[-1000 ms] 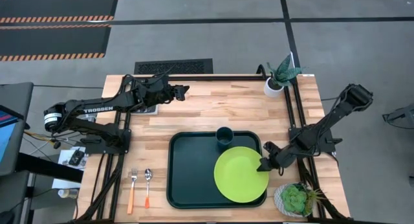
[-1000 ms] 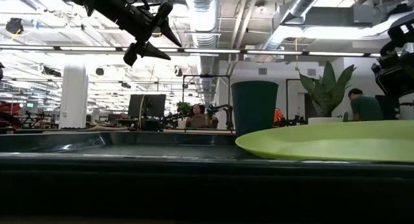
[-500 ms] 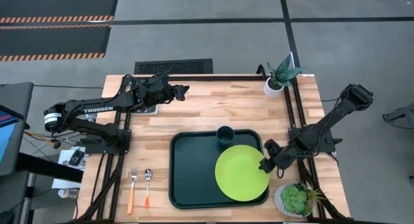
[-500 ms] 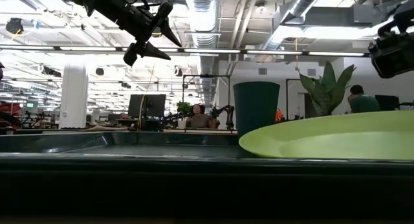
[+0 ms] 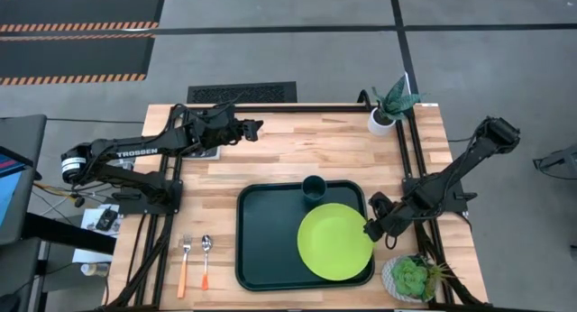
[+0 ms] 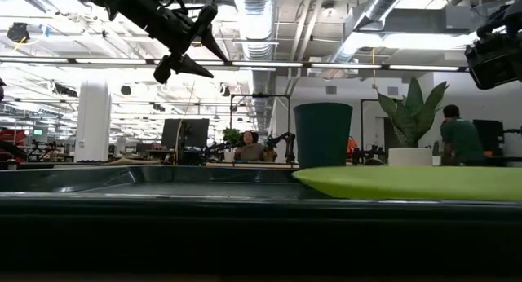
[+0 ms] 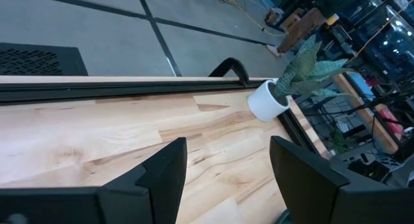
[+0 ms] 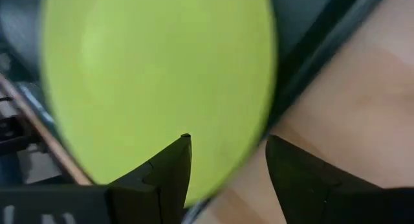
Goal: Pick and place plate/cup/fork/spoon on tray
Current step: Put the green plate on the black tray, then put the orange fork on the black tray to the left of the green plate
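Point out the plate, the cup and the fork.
plate (image 5: 334,241), high view, centre of its face
cup (image 5: 314,188), high view, its round opening
fork (image 5: 183,269), high view, upper orange handle

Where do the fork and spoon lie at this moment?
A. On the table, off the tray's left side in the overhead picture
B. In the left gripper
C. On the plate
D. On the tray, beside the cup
A: the fork and spoon lie side by side on the wooden table, clear of the tray.
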